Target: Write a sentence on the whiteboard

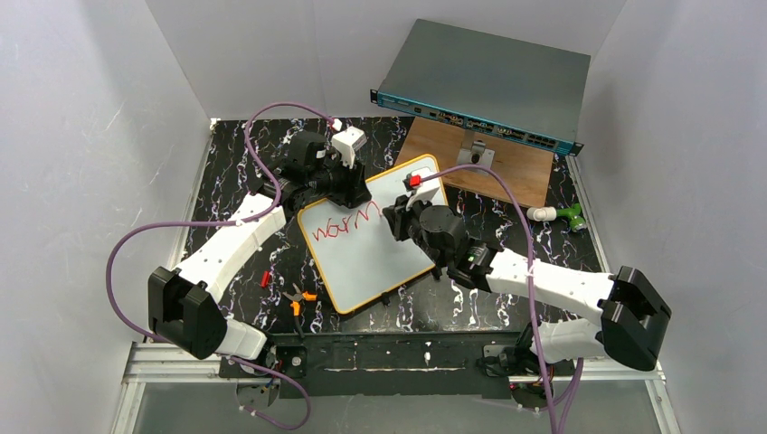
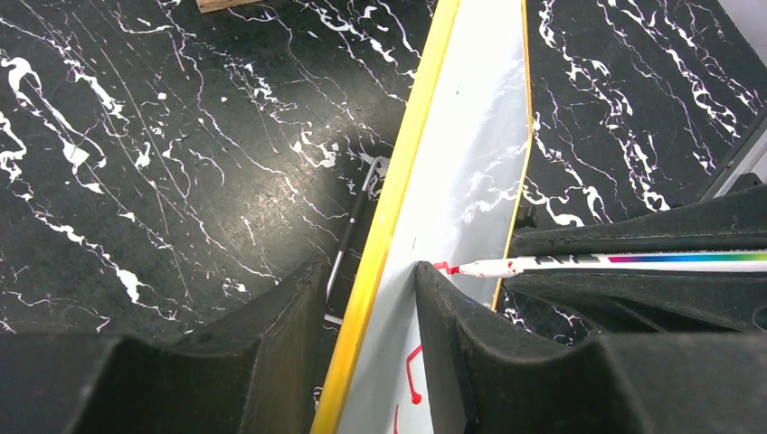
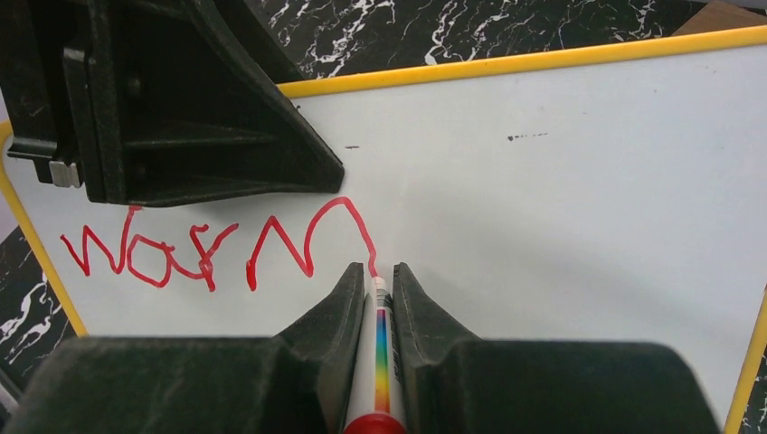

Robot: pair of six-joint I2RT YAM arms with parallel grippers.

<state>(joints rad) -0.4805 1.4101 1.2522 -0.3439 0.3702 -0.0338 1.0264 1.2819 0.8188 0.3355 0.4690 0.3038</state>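
The whiteboard [image 1: 366, 258], white with a yellow-orange rim, is held up at a steep tilt over the black marbled table. Red lettering of the sentence [image 3: 208, 249] reads "warm" on its upper left part. My left gripper [image 2: 371, 289] is shut on the whiteboard's edge, one finger on the white face and one under the rim [image 2: 389, 208]. My right gripper [image 3: 378, 271] is shut on a white marker [image 3: 381, 334] with a rainbow stripe and red end. The marker's tip touches the board at the end of the last "m" stroke. From above, the right gripper [image 1: 398, 221] stands over the board's middle.
A grey rack box with a teal front [image 1: 488, 81] sits at the back on a wooden board [image 1: 493, 167]. Orange-handled pliers [image 1: 298, 298] and a small red piece [image 1: 265, 278] lie left of the whiteboard. A green and white object [image 1: 563, 215] lies to the right. White walls enclose the table.
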